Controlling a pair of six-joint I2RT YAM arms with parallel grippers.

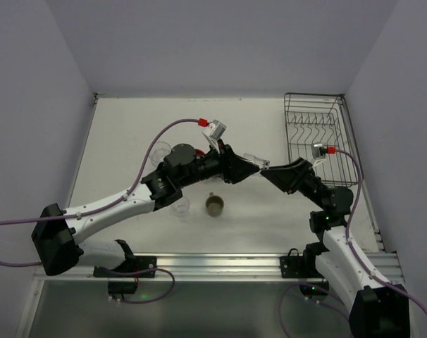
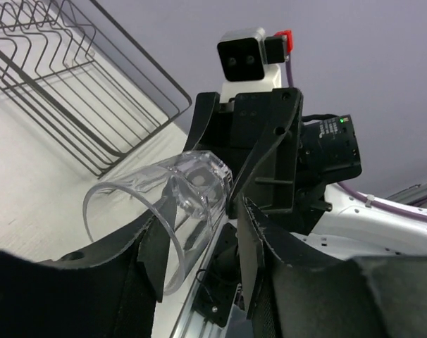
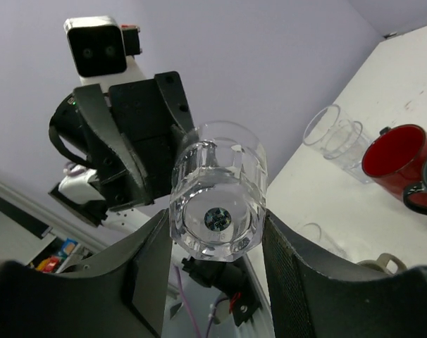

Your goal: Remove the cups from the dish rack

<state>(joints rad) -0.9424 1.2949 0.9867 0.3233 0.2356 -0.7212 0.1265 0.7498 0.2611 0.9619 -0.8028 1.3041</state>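
Our right gripper [image 3: 215,227] pinches the base of a clear glass [image 3: 217,184], held in the air above the table [image 1: 129,141], left of the rack [image 1: 313,131]. The fingers of our left gripper [image 2: 203,224] flank its rim; we cannot tell whether they grip.

Right wrist view: dark mug [image 3: 425,189] cut by right edge; tan mug [image 3: 384,265] half behind right fingers [image 3: 319,282]. Left wrist view: rack [image 2: 58,77] cropped top-left; left fingers [image 2: 153,246], hold on tumbler [image 2: 192,190] unclear.

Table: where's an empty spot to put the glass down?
For the glass, bare table lies along the back edge, left of the dish rack. Another bare patch sits right of the tan mug. It's crowded near the red mug and the glasses.
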